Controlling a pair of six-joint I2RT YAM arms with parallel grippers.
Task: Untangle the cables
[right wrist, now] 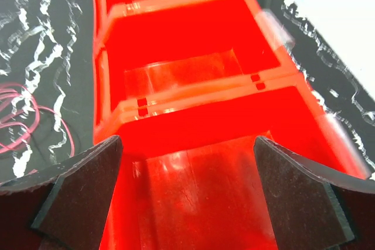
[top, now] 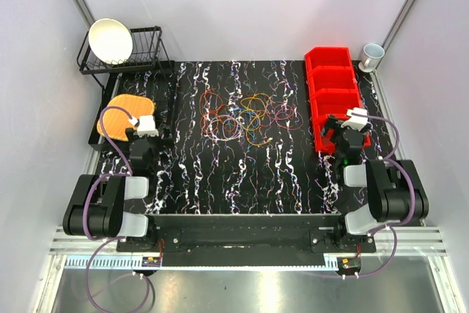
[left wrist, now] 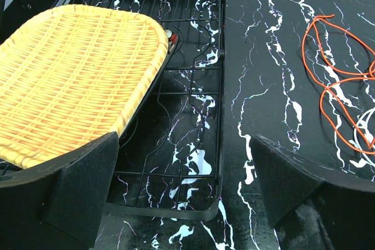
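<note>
cables [top: 245, 116]: thin loops, red/orange/yellow/blue/purple, heaped mid-worktop [top: 220, 181], far half, still overlapping.
left tool [top: 144, 128]: jaws wide apart, nothing held; hangs over wire rack [left wrist: 199, 86] edge beside woven mat [left wrist: 70, 80], well apart from the heap.
right tool [top: 352, 124]: jaws wide apart, nothing held; above near red bin [right wrist: 187, 144].
step: prob. pre-grasp, no cable touched yet.
next: each tool needs to swing in to the heap, pinch one loop on an outer edge, draw it clear w/o dragging others.
</note>
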